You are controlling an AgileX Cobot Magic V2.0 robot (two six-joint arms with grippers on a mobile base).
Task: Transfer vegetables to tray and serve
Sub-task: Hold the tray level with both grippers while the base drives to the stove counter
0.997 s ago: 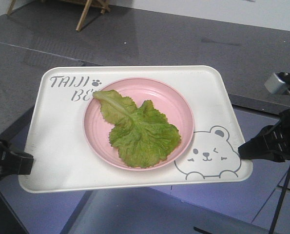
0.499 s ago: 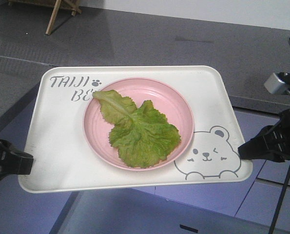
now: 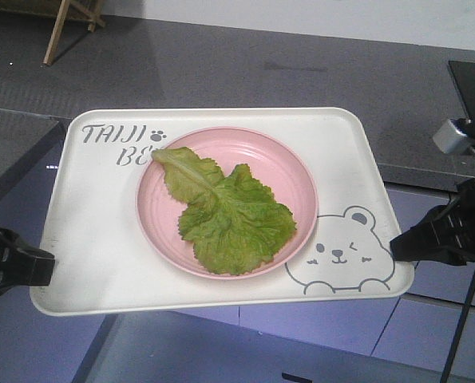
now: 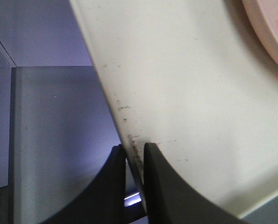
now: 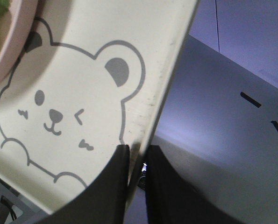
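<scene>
Black jaws close on the thin rim of the cream tray [image 3: 85, 231] at its two near corners. The left gripper [image 4: 131, 151] is clenched on the left edge, and the right gripper [image 5: 136, 151] is clenched on the right edge, just beside the bear drawing [image 3: 345, 255]. The tray hangs in the air between them, with most of its length reaching away from both grips. Further in, the pink plate [image 3: 297, 171] sits on the tray's middle, and the lettuce leaf [image 3: 229, 211] lies loose in it, so the leaf is on the tray only by way of the plate. Beyond the lettering [image 3: 117, 144] lie a grey counter [image 3: 261, 72] and wooden legs [image 3: 57, 28].

The likely trouble is tilt. If one arm rises or moves faster than the other, the tray may twist in those narrow pinches, the plate may slide, or the rim may slip free.
</scene>
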